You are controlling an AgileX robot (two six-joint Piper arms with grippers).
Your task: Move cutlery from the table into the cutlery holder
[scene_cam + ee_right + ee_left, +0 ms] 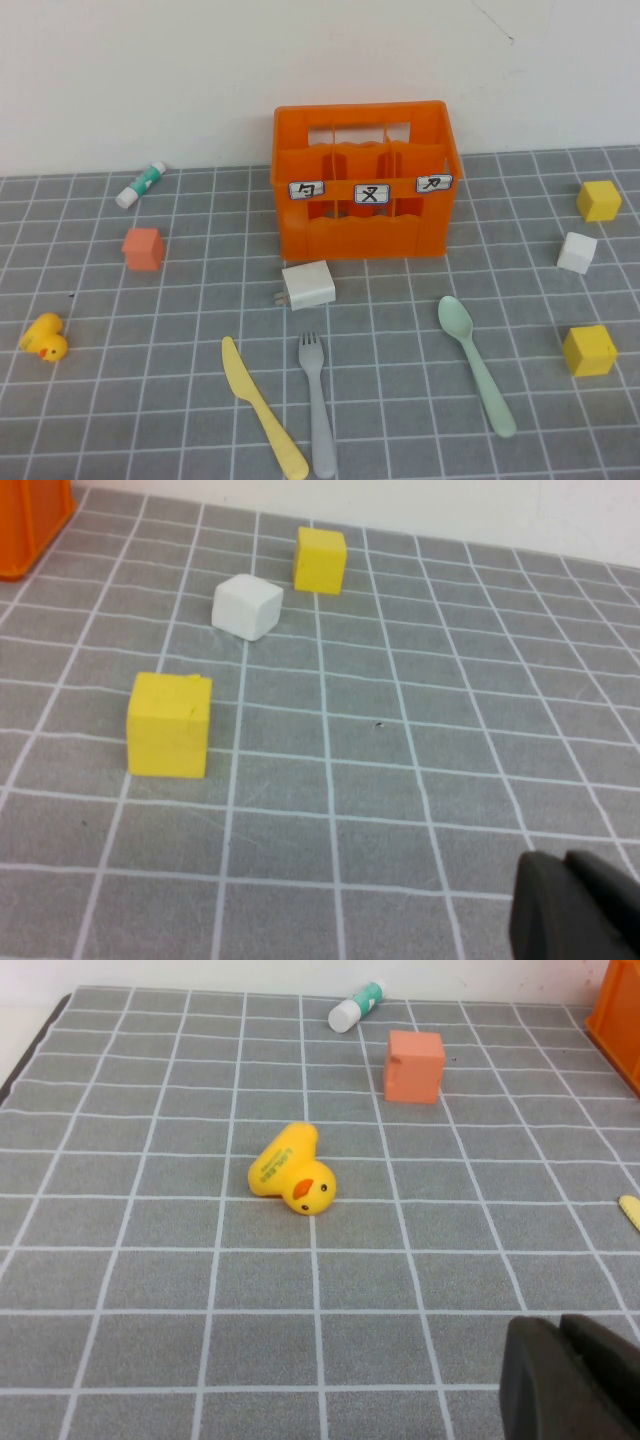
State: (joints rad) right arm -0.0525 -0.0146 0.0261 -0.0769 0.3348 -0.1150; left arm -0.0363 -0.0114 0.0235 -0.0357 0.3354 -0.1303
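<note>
Cutlery is being shown lying on the table: knife, fork, spoon, before the cutlery holder. Left gripper is being held well above the table near a duck; right gripper near yellow cubes. Both grippers are shut and empty.

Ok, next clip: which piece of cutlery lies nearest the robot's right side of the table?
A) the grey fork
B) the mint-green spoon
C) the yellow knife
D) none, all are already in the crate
B: in the high view the spoon lies right of the fork and knife, all on the table; each hand, left and right, sits at its own side.
</note>
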